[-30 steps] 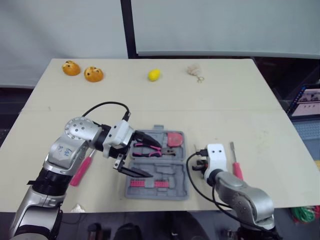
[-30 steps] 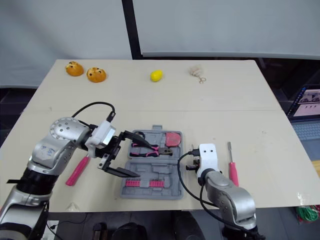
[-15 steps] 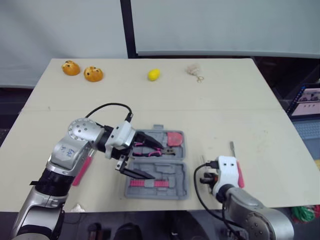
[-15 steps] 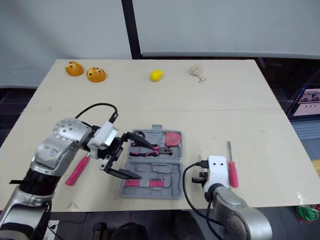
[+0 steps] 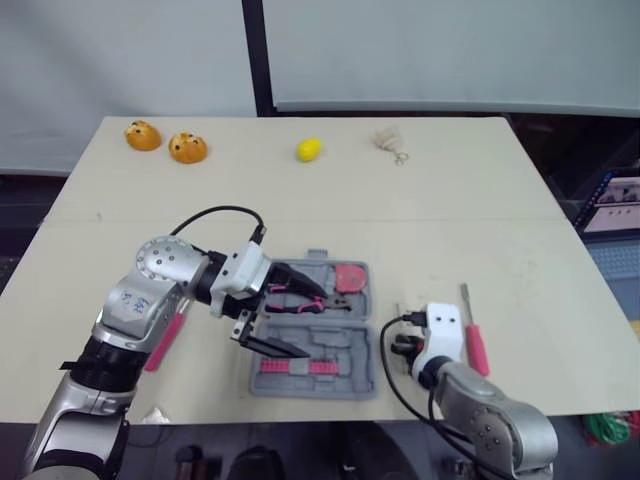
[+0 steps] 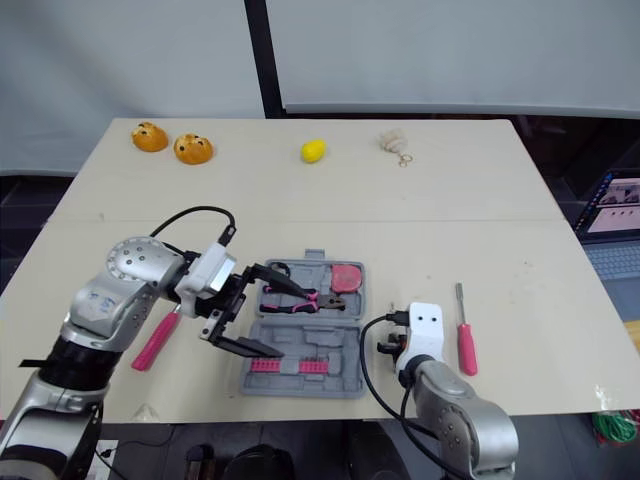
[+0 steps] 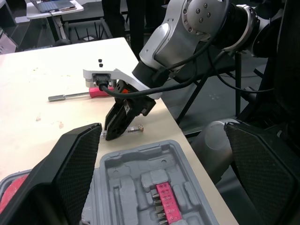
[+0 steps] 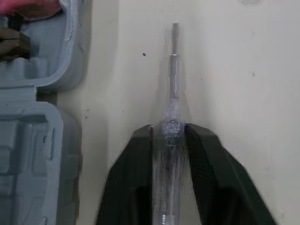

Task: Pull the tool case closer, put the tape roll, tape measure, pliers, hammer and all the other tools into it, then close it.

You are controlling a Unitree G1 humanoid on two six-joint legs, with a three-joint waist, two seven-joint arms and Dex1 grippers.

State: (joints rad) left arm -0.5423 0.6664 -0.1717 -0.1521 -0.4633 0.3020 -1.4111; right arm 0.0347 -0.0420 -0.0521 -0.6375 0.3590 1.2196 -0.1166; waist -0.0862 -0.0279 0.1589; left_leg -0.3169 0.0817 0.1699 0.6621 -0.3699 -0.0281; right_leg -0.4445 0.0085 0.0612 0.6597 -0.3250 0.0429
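Tool case (image 5: 345, 345) lay open and flat on the desk (image 5: 480, 220), near the front edge. Far half of the case held the pliers (image 5: 298, 299), pink handles, and a red tool (image 5: 351, 276) in the corner pocket. Near half held a pink bit rack (image 5: 298, 368).

Left claw (image 5: 312, 325) hovered over the case's left part, released, its two fingers spread wide: one over the pliers, one over the near half. Nothing between them.

Right claw (image 8: 169, 131) sat over bare desk just right of the case, clenched on a clear-handled screwdriver (image 8: 174, 70). The handle was pinched between both fingers and the metal shaft pointed away from the robot. Could not tell whether the tool was lifted off the desk.

A red screwdriver (image 5: 472, 338) lay on the desk just right of the right claw, outside the case. A pink-handled tool (image 5: 166, 335) lay left of the case, partly hidden under the left arm.

Far edge of the desk: two orange objects (image 5: 166, 142) and a yellow object (image 5: 308, 150), well apart from the case.
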